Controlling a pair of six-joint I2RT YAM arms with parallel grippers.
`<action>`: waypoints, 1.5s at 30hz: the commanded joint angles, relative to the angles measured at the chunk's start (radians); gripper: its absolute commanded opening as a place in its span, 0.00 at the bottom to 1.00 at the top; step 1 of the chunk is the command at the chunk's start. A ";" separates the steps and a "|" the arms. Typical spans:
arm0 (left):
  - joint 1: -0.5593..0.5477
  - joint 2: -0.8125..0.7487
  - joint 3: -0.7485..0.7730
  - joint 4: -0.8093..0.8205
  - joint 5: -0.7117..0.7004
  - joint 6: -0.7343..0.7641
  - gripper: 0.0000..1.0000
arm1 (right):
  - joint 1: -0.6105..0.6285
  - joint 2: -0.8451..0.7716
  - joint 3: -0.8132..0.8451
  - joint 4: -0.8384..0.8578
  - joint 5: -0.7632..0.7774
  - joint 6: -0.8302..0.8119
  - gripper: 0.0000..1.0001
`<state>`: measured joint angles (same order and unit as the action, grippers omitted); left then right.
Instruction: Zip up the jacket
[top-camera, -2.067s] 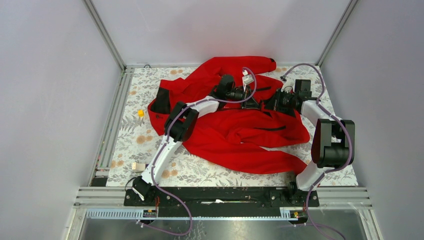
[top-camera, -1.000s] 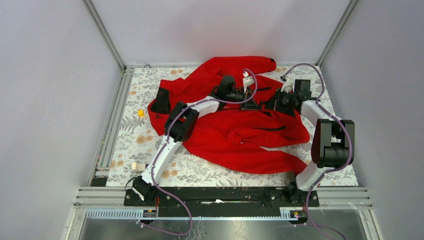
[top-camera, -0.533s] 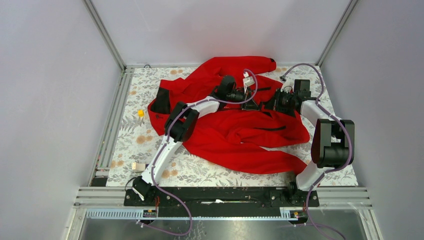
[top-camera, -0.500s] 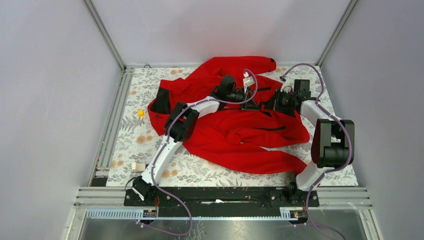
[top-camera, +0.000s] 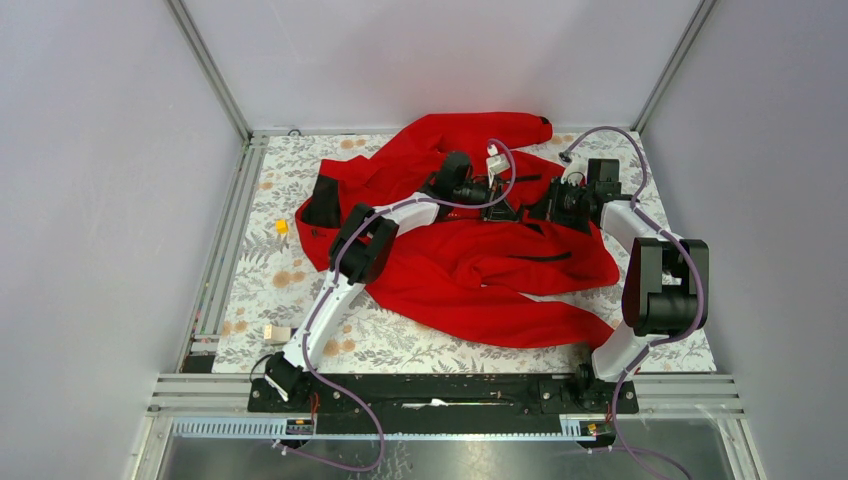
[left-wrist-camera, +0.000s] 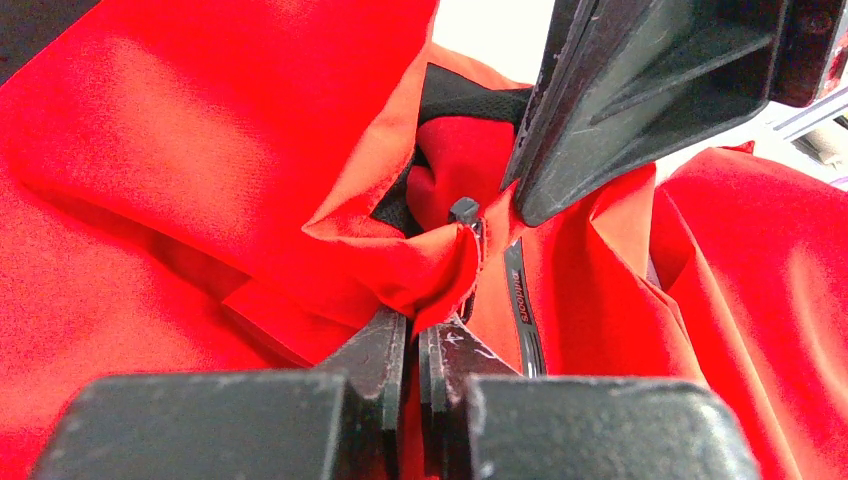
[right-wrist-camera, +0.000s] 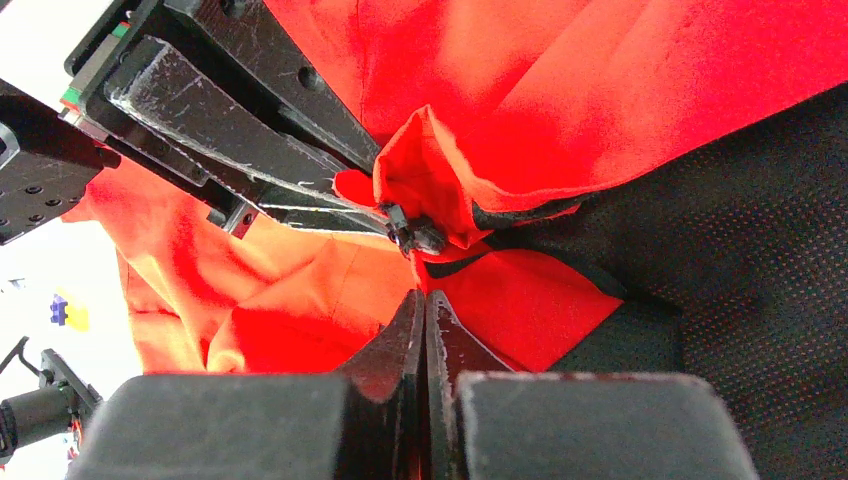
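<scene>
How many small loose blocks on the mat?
2. A small yellow block left of the bright red jacket; a small pale block near the left arm base. Others may be hidden underneath.

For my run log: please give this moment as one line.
left jaws: shut on jacket | right jaws: shut on jacket | zipper end: between both jaws

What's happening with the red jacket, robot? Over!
Left gripper shut on jacket fabric. Right gripper shut on it too. Zipper slider sits between them, jacket crumpled. Yellow block off left, not blocking.
</scene>
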<state>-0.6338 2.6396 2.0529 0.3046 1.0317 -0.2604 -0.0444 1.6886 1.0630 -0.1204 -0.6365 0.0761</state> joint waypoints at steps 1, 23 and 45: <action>-0.010 -0.074 0.032 -0.008 0.009 0.030 0.00 | 0.012 -0.017 0.028 0.055 0.010 0.010 0.00; -0.020 -0.080 0.042 -0.073 -0.001 0.085 0.00 | 0.009 -0.015 -0.049 0.295 -0.100 0.112 0.00; -0.006 -0.068 0.060 -0.114 0.025 0.092 0.00 | -0.050 -0.084 -0.121 0.362 -0.125 0.142 0.00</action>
<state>-0.6407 2.6255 2.0754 0.2195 1.0275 -0.1928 -0.0887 1.6356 0.8928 0.2523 -0.7532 0.2710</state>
